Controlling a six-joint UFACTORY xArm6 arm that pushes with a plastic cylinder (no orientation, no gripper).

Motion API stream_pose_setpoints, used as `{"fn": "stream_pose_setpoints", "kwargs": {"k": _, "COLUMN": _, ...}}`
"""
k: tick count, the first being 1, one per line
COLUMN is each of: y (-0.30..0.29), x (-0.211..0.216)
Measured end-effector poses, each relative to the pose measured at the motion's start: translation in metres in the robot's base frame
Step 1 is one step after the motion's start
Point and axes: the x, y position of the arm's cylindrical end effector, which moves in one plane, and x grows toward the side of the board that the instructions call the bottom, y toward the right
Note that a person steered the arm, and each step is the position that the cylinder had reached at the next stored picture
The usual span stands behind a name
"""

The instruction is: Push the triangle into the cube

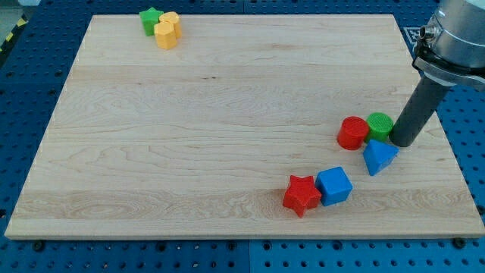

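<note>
I take the blue cube (334, 186) as my landmark; it sits toward the view's bottom right of the wooden board (227, 114). The blue triangle (378, 157) lies up and to the view's right of the cube, near it but clearly apart, with bare wood between the 2. So by my reading the task is not done: contact has not been made, and the closing push down and toward the view's left is what remains.

My tip (402, 142) is further up and right of the cube, just beyond the triangle's upper right edge. It looks to be touching the triangle or a hair off it; I cannot tell which. The rig has no fingers to open or clench, only this rod, so nothing is grasped. Since the tip, triangle and cube fall roughly on 1 line, I judge the approach side well chosen.

A red star (301, 195) touches the cube on its left side, and may be shoved along once the triangle arrives. Above and right of the cube, a red cylinder (352, 133) and a green cylinder (379, 125) stand side by side, the green 1 just beside my tip. Far up and left of the cube, a green star (150, 20) and 2 yellow blocks (167, 30) cluster at the board's top edge.

The board is pale and smooth, resting on a blue perforated table (30, 83).
</note>
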Motion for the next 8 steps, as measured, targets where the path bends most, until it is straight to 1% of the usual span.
{"fn": "stream_pose_setpoints", "kwargs": {"k": 1, "y": 0.023, "x": 0.006}}
{"fn": "stream_pose_setpoints", "kwargs": {"k": 2, "y": 0.033, "x": 0.026}}
{"fn": "stream_pose_setpoints", "kwargs": {"k": 4, "y": 0.011, "x": 0.029}}
{"fn": "stream_pose_setpoints", "kwargs": {"k": 6, "y": -0.030, "x": 0.029}}
{"fn": "stream_pose_setpoints", "kwargs": {"k": 8, "y": -0.040, "x": 0.032}}
